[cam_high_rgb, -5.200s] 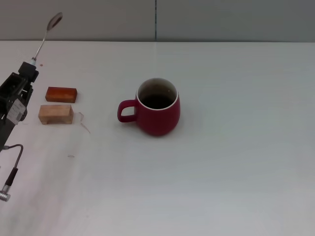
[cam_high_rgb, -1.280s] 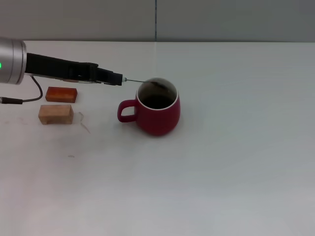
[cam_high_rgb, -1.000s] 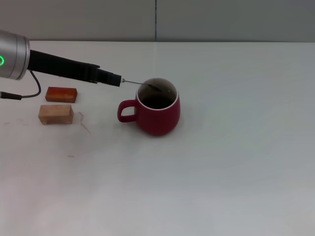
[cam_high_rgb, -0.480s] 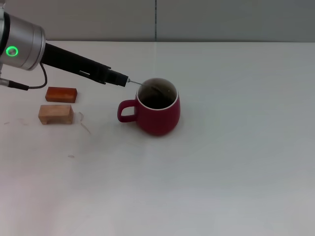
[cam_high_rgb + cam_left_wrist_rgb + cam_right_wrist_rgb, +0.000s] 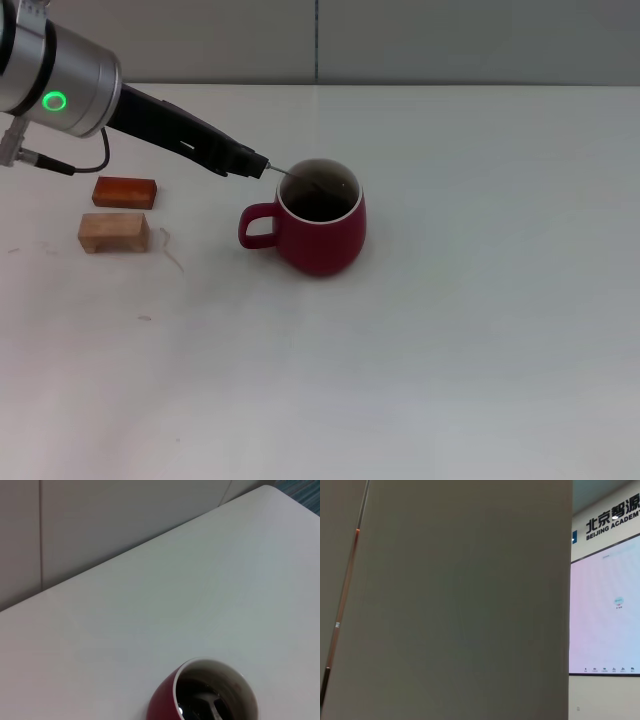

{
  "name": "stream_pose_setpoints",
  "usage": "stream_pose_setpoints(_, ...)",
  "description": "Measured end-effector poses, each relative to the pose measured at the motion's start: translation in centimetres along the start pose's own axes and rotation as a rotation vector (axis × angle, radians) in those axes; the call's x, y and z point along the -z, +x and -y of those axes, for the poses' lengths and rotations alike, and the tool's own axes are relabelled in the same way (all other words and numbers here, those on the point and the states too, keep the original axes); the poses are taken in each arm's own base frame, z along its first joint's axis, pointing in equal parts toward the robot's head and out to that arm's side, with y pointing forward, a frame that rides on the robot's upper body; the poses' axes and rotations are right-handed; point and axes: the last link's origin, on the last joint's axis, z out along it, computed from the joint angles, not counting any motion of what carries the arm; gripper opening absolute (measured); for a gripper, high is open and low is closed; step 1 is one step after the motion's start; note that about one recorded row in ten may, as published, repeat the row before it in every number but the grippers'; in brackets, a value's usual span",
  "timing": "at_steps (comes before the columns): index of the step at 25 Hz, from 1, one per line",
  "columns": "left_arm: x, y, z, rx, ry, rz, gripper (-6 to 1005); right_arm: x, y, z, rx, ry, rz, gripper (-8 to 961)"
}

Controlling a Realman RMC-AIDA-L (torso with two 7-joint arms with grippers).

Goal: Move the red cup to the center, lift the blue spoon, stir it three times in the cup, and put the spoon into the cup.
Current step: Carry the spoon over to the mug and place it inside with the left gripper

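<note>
Near the counter's [image 5: 480, 330] left edge lay two small wooden blocks, the reddish block [image 5: 125, 191] toward the far edge and the pale block [image 5: 113, 231] just in front of it, close but apart. Above them the left arm slanted down from the far left corner, a green light on its silver wrist; the left hand [image 5: 258, 168] gripped the blue spoon [image 5: 300, 177] by its handle, which was hidden in the grip — only the thin grey neck showed. The spoon's bowl dipped inside the red cup [image 5: 318, 232], standing upright near the counter's middle, handle pointing left. The right hand was out of view.
</note>
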Motion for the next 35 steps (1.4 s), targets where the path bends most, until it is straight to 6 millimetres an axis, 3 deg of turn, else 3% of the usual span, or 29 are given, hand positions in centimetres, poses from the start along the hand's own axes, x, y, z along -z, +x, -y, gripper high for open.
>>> stream_pose_setpoints(35, -0.8, 2.2, -2.7, -0.221, 0.095, 0.133, 188, 0.3, 0.1, -0.2, -0.008, -0.011, -0.006, 678)
